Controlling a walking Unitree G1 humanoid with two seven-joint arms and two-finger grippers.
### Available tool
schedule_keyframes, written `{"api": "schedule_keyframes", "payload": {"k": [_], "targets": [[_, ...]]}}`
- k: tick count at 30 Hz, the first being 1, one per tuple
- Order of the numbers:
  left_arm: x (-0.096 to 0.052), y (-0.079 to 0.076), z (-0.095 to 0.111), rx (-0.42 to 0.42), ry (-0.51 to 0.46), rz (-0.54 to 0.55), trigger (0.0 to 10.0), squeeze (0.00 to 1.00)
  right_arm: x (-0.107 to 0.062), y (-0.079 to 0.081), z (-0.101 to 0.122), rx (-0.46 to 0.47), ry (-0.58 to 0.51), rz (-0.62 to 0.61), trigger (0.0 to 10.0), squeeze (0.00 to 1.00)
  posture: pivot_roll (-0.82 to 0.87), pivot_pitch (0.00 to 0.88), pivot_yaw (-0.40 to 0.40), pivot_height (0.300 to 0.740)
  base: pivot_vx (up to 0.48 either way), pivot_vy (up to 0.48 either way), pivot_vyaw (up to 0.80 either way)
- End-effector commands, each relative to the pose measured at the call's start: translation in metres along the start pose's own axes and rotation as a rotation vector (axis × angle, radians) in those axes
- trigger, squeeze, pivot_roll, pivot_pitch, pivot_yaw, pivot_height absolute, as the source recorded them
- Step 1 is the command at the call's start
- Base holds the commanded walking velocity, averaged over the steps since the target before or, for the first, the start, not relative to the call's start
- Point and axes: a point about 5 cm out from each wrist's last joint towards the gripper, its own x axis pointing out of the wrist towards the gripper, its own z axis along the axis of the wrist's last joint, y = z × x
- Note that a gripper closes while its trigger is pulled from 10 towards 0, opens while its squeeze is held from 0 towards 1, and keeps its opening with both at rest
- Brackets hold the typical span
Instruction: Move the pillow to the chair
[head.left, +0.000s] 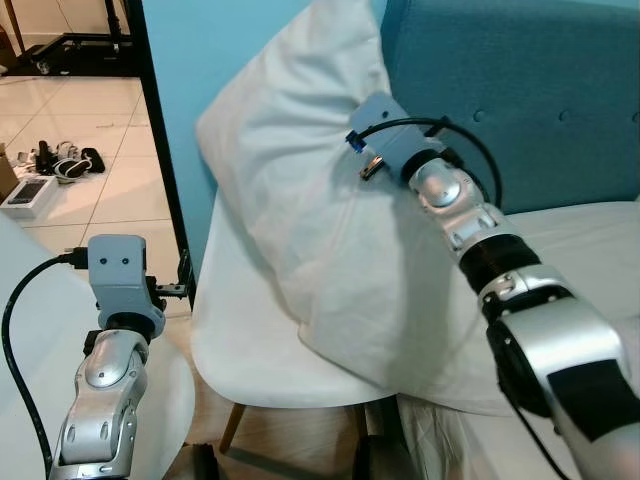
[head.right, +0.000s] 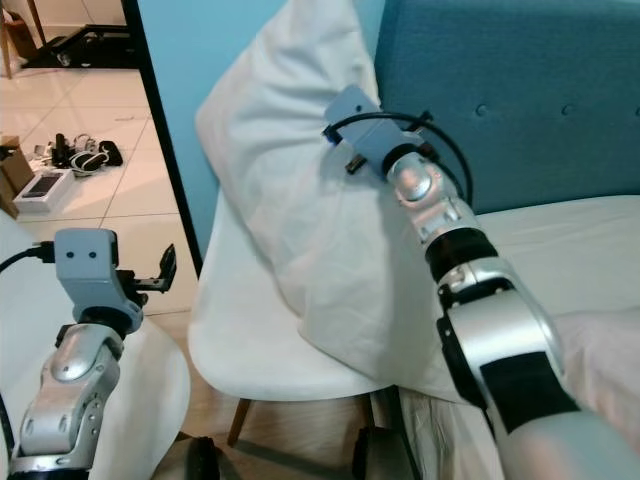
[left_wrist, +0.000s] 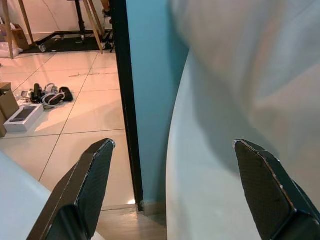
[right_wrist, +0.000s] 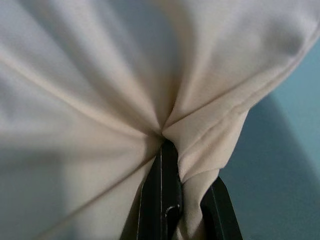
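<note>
Part of the move is judged done: the pillow is being carried over the white chair, hanging from the right gripper, so placing, release and retreat are left. Its long axis is seen running steeply up, top corner pointed at the teal wall. A fold of fabric is pinched in the nearly closed right gripper; the left gripper is held wide apart, empty, beside the chair.

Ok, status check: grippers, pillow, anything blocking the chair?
Right gripper shut on pillow fabric, holding it over the white chair. Left gripper open, beside the chair's edge. Nothing on the seat.
</note>
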Motion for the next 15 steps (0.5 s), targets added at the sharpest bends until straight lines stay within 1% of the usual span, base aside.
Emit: {"api": "schedule_keyframes", "payload": {"k": [1,2,3,4,6,7,8,9,11,12,13,14,15], "targets": [[0.000,-0.003,0.004,-0.022,-0.009,-0.013,10.0,0.00,0.002,-0.032,0.006,-0.031,0.006,-0.121,10.0,0.00,0.02,0.000,-0.136,0.500,0.000,0.000,0.00],[0.000,-0.003,0.005,-0.036,-0.015,-0.008,10.0,0.00,0.002,-0.066,0.013,-0.101,0.010,-0.243,10.0,0.00,0.01,0.000,-0.141,0.495,0.000,0.000,0.00],[0.000,-0.003,0.005,-0.036,-0.015,-0.008,10.0,0.00,0.002,-0.066,0.013,-0.101,0.010,-0.243,10.0,0.00,0.01,0.000,-0.141,0.495,0.000,0.000,0.00],[0.001,-0.003,0.007,-0.058,-0.021,-0.001,10.0,0.00,0.000,-0.098,0.025,-0.163,-0.006,-0.367,10.0,0.00,0.01,0.000,-0.143,0.490,0.000,0.000,0.00],[0.001,-0.003,0.007,-0.058,-0.021,-0.001,10.0,0.00,0.000,-0.098,0.025,-0.163,-0.006,-0.367,10.0,0.00,0.01,0.000,-0.143,0.490,0.000,0.000,0.00],[0.001,-0.003,0.009,-0.076,-0.026,0.004,10.0,0.00,-0.003,-0.122,0.037,-0.216,-0.027,-0.462,10.0,0.00,0.02,0.000,-0.144,0.485,0.000,0.000,0.00],[0.001,-0.003,0.009,-0.076,-0.026,0.004,10.0,0.00,-0.003,-0.122,0.037,-0.216,-0.027,-0.462,10.0,0.00,0.02,0.000,-0.144,0.485,0.000,0.000,0.00],[0.001,-0.003,0.012,-0.086,-0.035,0.004,10.0,0.00,-0.005,-0.140,0.059,-0.347,-0.079,-0.553,10.0,0.00,0.02,0.000,-0.146,0.480,0.000,0.000,0.00],[0.001,-0.003,0.012,-0.086,-0.035,0.004,10.0,0.00,-0.005,-0.140,0.059,-0.347,-0.079,-0.553,10.0,0.00,0.02,0.000,-0.146,0.480,0.000,0.000,0.00],[0.001,-0.004,0.015,-0.090,-0.040,0.004,10.0,0.00,-0.006,-0.149,0.082,-0.401,-0.150,-0.604,10.0,0.00,0.03,0.000,-0.147,0.475,0.000,0.000,0.00],[0.000,-0.004,0.016,-0.091,-0.043,0.004,10.0,0.00,0.000,-0.130,0.113,-0.430,-0.291,-0.567,10.0,0.00,0.03,0.004,-0.148,0.470,0.000,0.000,0.00],[-0.001,-0.004,0.017,-0.087,-0.043,0.004,10.0,0.00,0.006,-0.093,0.136,-0.398,-0.427,-0.448,10.0,0.00,0.04,0.006,-0.149,0.465,0.000,0.000,0.00],[-0.001,-0.004,0.017,-0.087,-0.043,0.004,10.0,0.00,0.006,-0.093,0.136,-0.398,-0.427,-0.448,10.0,0.00,0.04,0.006,-0.149,0.465,0.000,0.000,0.00]]}}
